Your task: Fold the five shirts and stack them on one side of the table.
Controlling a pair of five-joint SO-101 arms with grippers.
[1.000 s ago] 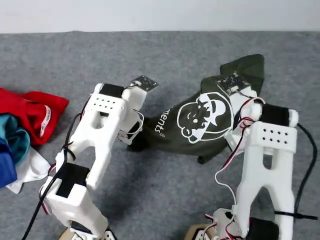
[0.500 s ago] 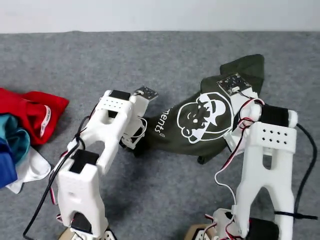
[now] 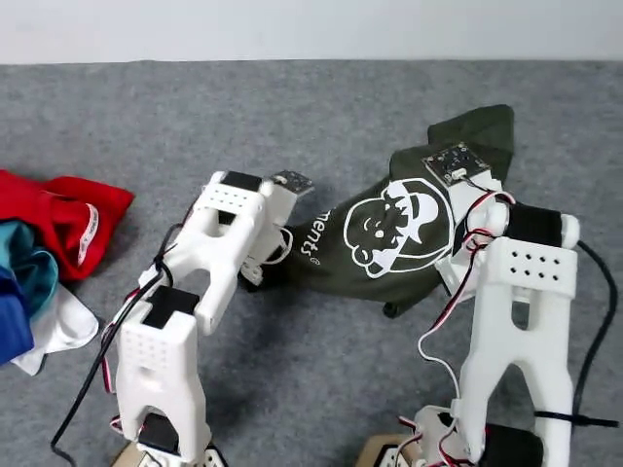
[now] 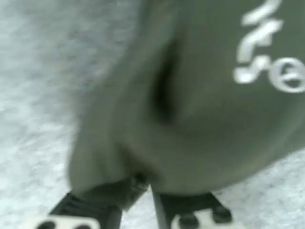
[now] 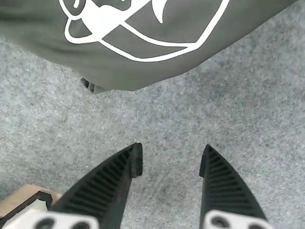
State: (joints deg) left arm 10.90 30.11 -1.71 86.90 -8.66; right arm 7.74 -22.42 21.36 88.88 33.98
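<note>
A dark green shirt (image 3: 389, 233) with a white print lies crumpled on the grey carpet, right of the middle. My left gripper (image 4: 145, 191) is shut on the shirt's (image 4: 190, 119) left end, with fabric bunched between its fingers; from above, the left gripper (image 3: 261, 265) sits at that end. My right gripper (image 5: 171, 160) stands open over bare carpet, a short way off the printed shirt's (image 5: 143, 43) near edge, holding nothing. The right arm (image 3: 516, 282) covers the shirt's right side in the high view.
A heap of other shirts lies at the table's left edge: red (image 3: 68, 214), teal (image 3: 34, 268), blue (image 3: 12, 326) and white (image 3: 63, 326). Bare grey carpet (image 3: 146, 117) stretches along the back and between the arms.
The left arm has come down to the green shirt, its gripper closing on the shirt's left end. The right arm has not moved.
</note>
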